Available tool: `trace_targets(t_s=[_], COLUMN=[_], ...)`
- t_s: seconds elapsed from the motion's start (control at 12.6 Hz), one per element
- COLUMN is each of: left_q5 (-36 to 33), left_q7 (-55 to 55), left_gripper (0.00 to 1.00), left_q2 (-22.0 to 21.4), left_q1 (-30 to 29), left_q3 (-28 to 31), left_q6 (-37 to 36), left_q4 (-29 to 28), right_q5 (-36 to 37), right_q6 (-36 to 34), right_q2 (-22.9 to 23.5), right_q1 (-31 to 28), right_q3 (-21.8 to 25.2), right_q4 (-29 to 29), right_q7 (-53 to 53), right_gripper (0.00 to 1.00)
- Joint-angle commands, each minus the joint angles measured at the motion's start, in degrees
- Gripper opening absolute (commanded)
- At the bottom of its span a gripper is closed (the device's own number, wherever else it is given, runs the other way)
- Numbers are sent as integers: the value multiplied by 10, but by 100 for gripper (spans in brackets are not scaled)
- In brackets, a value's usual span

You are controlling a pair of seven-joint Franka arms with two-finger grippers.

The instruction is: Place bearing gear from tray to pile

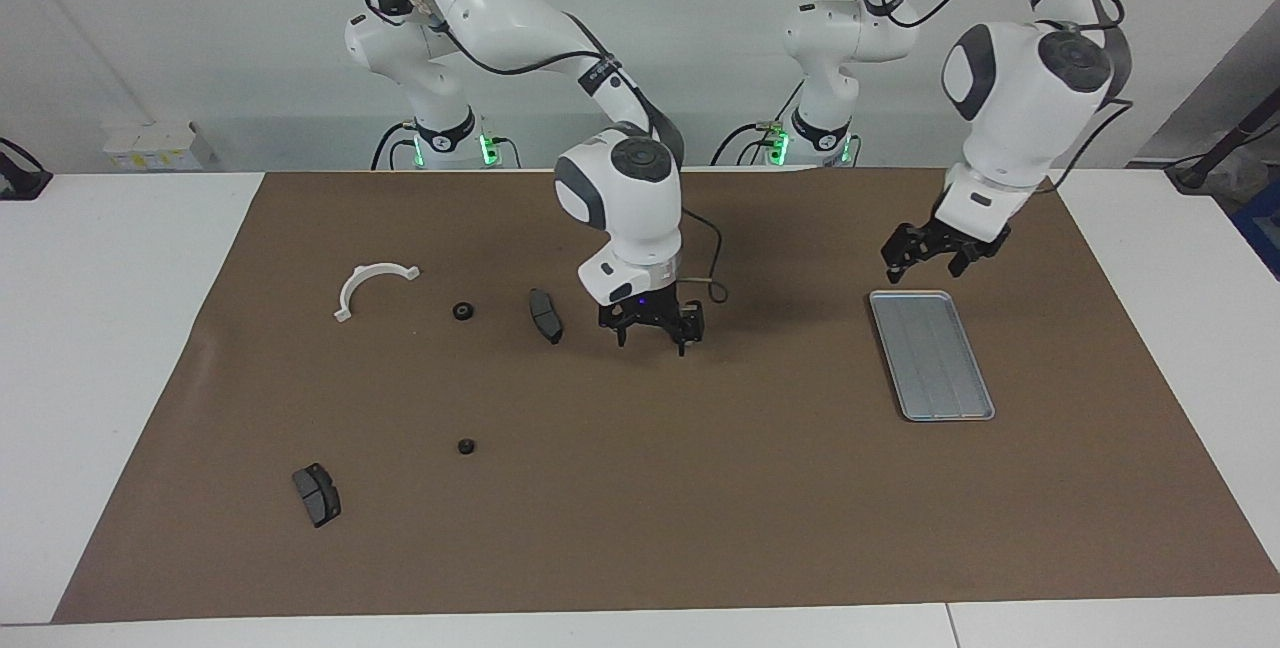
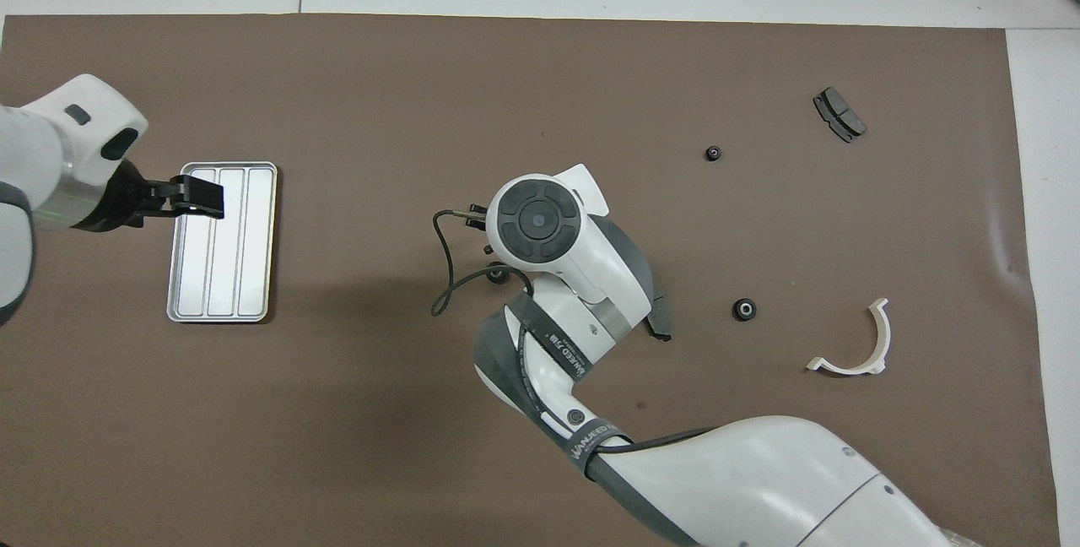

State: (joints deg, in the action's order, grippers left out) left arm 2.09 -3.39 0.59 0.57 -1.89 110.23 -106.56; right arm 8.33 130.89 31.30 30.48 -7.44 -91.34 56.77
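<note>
Two spread fingers of the right gripper (image 1: 652, 332) hang near the bearing gear (image 2: 498, 274) on the mat; the left gripper (image 1: 928, 260), also spread, hovers above the tray (image 1: 931, 355).

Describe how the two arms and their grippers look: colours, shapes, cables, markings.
Both arms are glossy white rounded shells with dark grey joint bands and round dark grey caps. The right arm carries a grey strap with white lettering and a thin black cable looping by its wrist. The left arm has black cables along its upper links. The right gripper and left gripper are black and two-fingered. Green lights glow at both bases.
</note>
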Motion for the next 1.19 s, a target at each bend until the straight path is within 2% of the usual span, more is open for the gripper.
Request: trace_targets(t_s=[0.0,0.16,0.32,0.56,0.72,0.79,0.95,1.11], left_q5=[-4,-4,-6,-7,-9,-12,-51,-53], left_q7=[35,36,35,47,47,46,44,30], left_gripper=[100,100,100,100,100,100,100,100], left_q2=[10,16,18,10,8,6,-1,-12], left_q1=[-47,-52,-47,-43,-42,-37,-22,-16], left_q3=[-8,-8,-8,-15,-18,-23,-24,-25], left_q6=[-12,-5,-12,-26,-65,-76,-101,-117], left_q4=[49,86,97,99,100,99,97,88], right_q5=[9,10,12,15,25,33,35,37], right_q6=[6,-4,-3,-5,-17,-26,-26,-27], right_q2=[38,35,35,35,29,27,27,27], right_q1=[14,19,29,39,48,48,48,48], right_q3=[1,1,1,1,1,1,1,1], right_q4=[30,22,18,6,-14,-15,-14,-10], right_q7=[11,10,9,4,4,3,3,4], right_gripper=[100,100,98,85,73,64,54,42])
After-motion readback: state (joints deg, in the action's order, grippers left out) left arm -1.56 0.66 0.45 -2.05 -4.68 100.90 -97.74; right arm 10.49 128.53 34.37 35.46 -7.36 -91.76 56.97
